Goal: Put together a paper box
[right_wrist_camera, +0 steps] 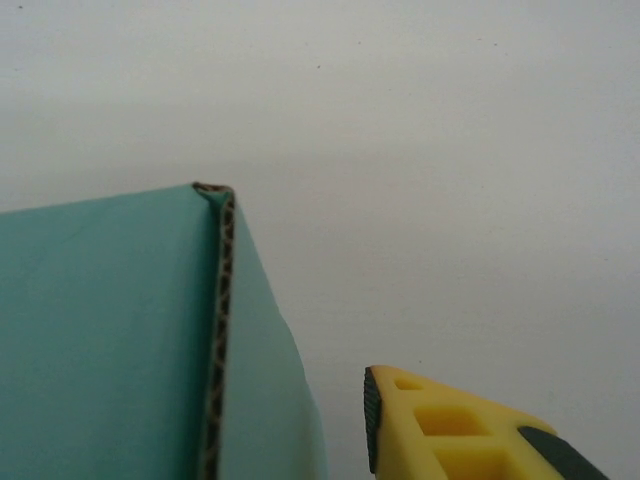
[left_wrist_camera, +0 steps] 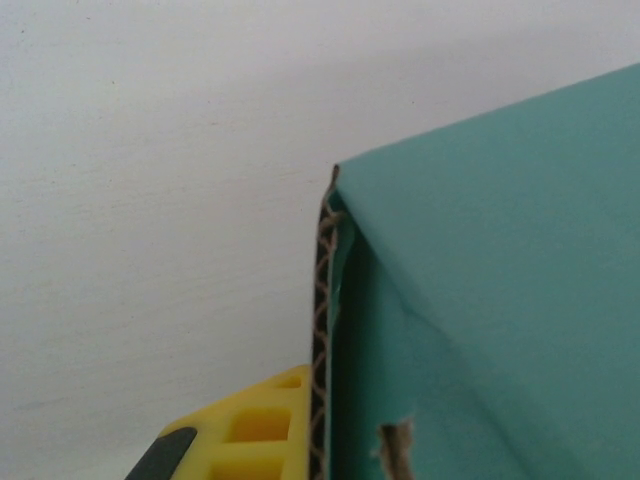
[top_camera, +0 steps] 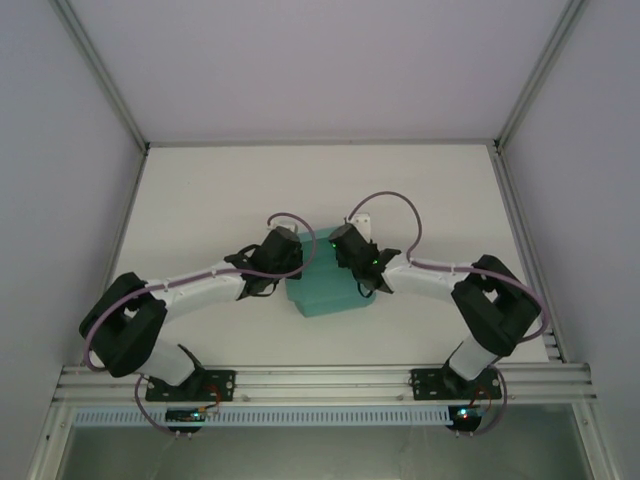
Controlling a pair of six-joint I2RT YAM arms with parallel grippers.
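Left gripper (top_camera: 283, 272) pinches the paper box (top_camera: 325, 292) at its left wall, elbow out. Right gripper (top_camera: 362, 283), slightly spread, mirrors it just beside the right wall.

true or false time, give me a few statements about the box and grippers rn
1. The paper box lies between the left gripper and the right gripper. True.
2. The box sits in the far left corner of the table. False: it is near the middle, close to the arms.
3. The right gripper's yellow finger presses against the box. False: bare table shows between them in the right wrist view.
4. The card's cut edge is corrugated. True.
5. The card is undamaged. False: the left wrist view shows a small tear.
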